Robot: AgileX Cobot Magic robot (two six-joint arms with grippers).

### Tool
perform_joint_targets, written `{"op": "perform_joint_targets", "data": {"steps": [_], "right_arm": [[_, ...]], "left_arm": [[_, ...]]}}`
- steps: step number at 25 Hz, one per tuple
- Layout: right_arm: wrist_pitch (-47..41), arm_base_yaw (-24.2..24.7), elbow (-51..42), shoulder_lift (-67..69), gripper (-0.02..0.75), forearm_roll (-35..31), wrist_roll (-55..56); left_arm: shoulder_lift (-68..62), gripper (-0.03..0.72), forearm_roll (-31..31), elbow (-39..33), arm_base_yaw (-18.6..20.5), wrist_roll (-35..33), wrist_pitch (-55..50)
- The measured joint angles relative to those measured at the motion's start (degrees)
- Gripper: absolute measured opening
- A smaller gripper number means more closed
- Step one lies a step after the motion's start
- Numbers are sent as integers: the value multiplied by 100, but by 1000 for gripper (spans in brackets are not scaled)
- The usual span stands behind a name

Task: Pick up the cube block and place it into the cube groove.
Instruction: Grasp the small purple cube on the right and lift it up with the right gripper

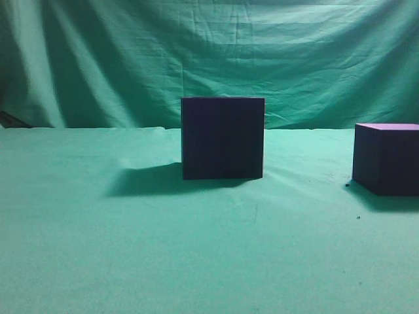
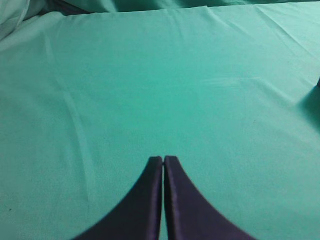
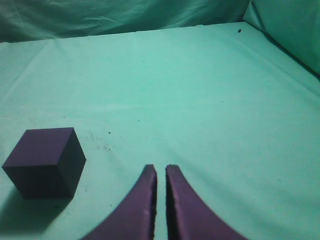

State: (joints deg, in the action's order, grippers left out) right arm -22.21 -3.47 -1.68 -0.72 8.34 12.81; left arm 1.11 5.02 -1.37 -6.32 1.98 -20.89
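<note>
Green-draped tabletop (image 1: 196, 248) seen at object height, with wrinkled green cloth (image 1: 209, 52) hanging as a backdrop behind it.

Groove box (image 1: 222, 138) near the middle of the exterior view: large, near-black with a navy tint, square flat front face, standing upright on the tabletop. Opening not visible from here. Dark shadow spilling onto the cloth to the left of the box.

Cube (image 1: 387, 159) well to the right of the groove box, apart from it, partly cut off by the right edge. Dark purple sides, lighter violet top. Resting flat on the tabletop, with a few tiny dark specks on the cloth just beside it.

No arms visible in the exterior view.

Left wrist view: left gripper (image 2: 163, 159) above bare green cloth, its two dark curved fingers (image 2: 145, 200) pressed tip to tip, clenched on nothing. Dark sliver at the right edge of this view, too little showing to identify.

Right wrist view: right gripper (image 3: 160, 170) with purple-dark fingers (image 3: 185, 205) drawn nearly together, only a thin slit between the tips, nothing gripped. Cube (image 3: 45, 161) to the left of these fingers, near but not touching, turned corner-on, sitting on the cloth with its shadow falling to the lower left.
</note>
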Motion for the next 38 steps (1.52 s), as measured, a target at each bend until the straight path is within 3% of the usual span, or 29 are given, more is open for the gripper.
{"op": "perform_joint_targets", "data": {"steps": [19,29,38], "right_arm": [[40,0,0,0,49,13,0],[2453,0,0,0,49,-230,45],[342,0,1676,1688,49,-385,51]], "left_arm": [[0,0,0,0,0,0,0],[0,0,0,0,0,0,0],[0,0,0,0,0,0,0]]}}
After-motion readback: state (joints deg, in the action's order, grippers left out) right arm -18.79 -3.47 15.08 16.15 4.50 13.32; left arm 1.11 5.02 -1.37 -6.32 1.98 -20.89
